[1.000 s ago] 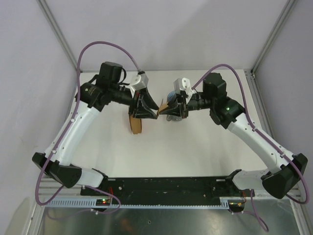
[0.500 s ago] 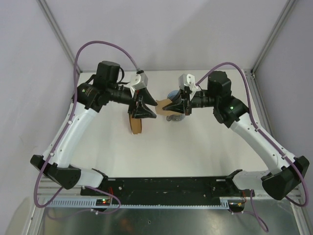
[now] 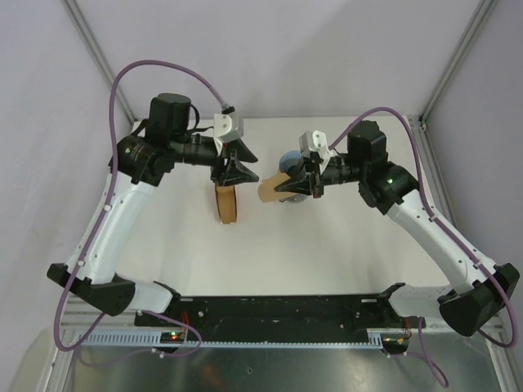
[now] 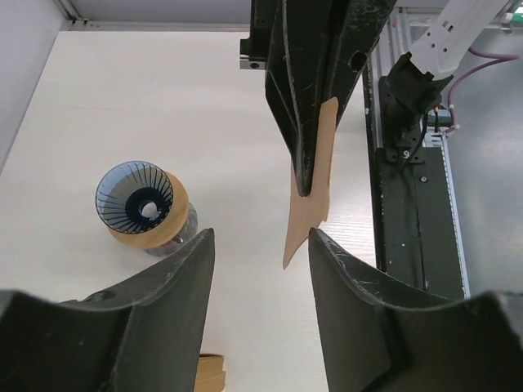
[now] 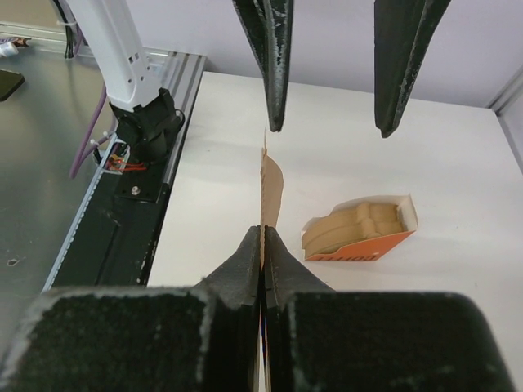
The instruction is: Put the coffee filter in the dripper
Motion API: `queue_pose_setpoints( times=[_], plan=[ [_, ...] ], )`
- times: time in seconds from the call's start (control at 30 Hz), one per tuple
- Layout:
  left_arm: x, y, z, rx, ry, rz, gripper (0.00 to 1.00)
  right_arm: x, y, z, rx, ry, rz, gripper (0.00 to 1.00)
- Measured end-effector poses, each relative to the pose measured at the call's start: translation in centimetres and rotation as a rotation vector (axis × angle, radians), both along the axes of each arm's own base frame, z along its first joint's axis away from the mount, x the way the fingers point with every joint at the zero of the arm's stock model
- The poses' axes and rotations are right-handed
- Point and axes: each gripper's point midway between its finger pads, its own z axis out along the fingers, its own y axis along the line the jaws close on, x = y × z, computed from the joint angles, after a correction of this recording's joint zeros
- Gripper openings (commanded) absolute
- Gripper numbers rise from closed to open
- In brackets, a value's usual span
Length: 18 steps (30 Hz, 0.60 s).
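The coffee filter (image 5: 270, 192), a thin brown paper sheet, is pinched edge-on in my shut right gripper (image 5: 262, 233) and sticks out past its fingertips. From above, the coffee filter (image 3: 270, 191) hangs in the air between the two arms, just in front of the dripper (image 3: 286, 162). The dripper (image 4: 140, 204) is a blue ribbed cone in a tan wooden collar, and it has no paper in it. My left gripper (image 4: 260, 245) is open and holds nothing, a short way from the coffee filter (image 4: 315, 188). In the top view the left gripper (image 3: 241, 178) sits left of the sheet.
An orange box (image 5: 359, 231) with a stack of brown filters lies on the table under the left gripper, and shows from above as the box (image 3: 226, 202). The black rail (image 3: 278, 314) with the arm bases runs along the near edge. Grey walls close in the left, right and back.
The left gripper has opened a little wider and drawn back slightly from the filter. The right gripper still holds the sheet, which now tilts lower and to the left.
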Motion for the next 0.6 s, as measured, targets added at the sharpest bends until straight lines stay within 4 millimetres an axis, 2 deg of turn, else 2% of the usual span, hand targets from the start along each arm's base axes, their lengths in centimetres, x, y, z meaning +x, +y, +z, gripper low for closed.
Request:
queue_pose_setpoints(
  times=[0.23, 0.6],
  plan=[
    [-0.1, 0.0, 0.4, -0.005, -0.007, 0.001, 0.56, -0.6, 0.1, 0.0, -0.001, 0.004, 0.021, 0.00],
    [-1.4, -1.1, 0.5, -0.008, 0.014, -0.042, 0.56, -0.8, 0.3, 0.1, 0.002, 0.000, 0.031, 0.00]
  ],
)
